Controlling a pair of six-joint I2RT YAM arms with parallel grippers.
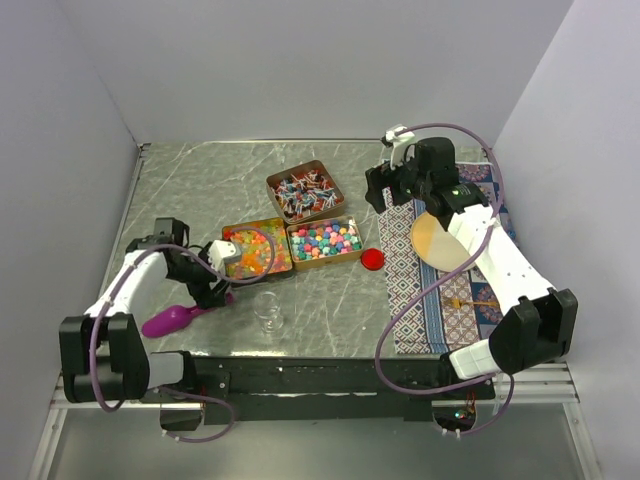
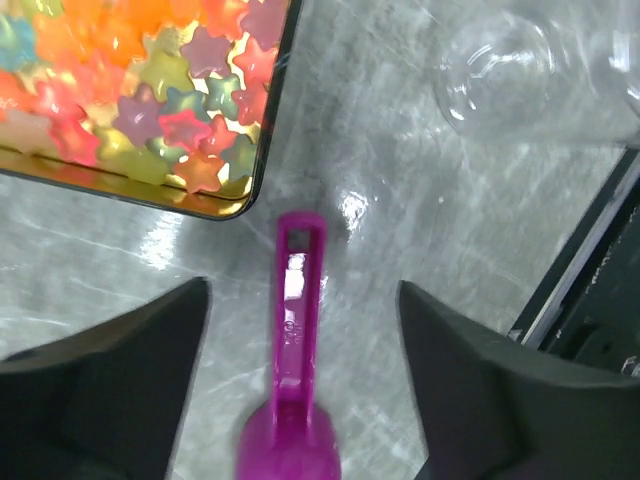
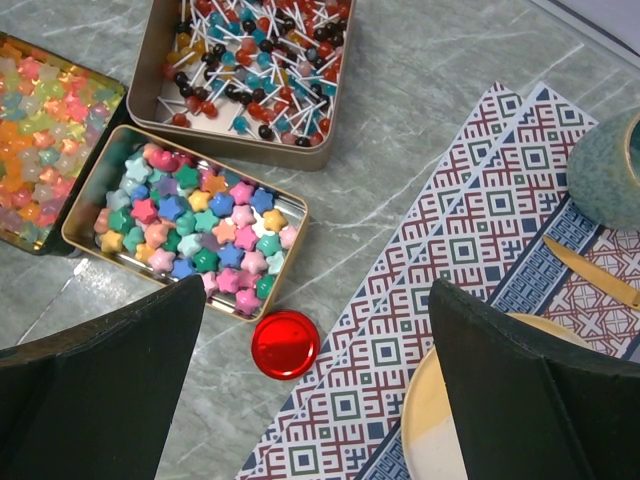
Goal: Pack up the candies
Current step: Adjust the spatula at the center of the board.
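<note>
1. Jelly stars (image 2: 150,110): translucent orange, yellow and red, filling the left tin (image 2: 200,207) on the marbled counter (image 1: 330,310).
2. Pastel stars (image 3: 195,225): in the middle tin (image 3: 300,215), just beside the left tin.
3. Lollipops (image 3: 250,60): white sticks, heaped in the far tin (image 3: 155,60) behind the other two.
4. Left gripper (image 2: 302,295): jaws released, straddling the handle of the purple scoop (image 1: 168,321) without touching it. The scoop lies flat near the left tin's corner.
5. Clear glass (image 1: 267,311): upright, right of the scoop.
6. Red lid (image 3: 285,344): flat, just beside the middle tin.
7. Right gripper (image 3: 318,290): jaws released, grasping nothing, above the lid.
8. Patterned placemat (image 3: 470,240): carries a plate (image 3: 440,420) and a teal bowl (image 3: 605,170).
</note>
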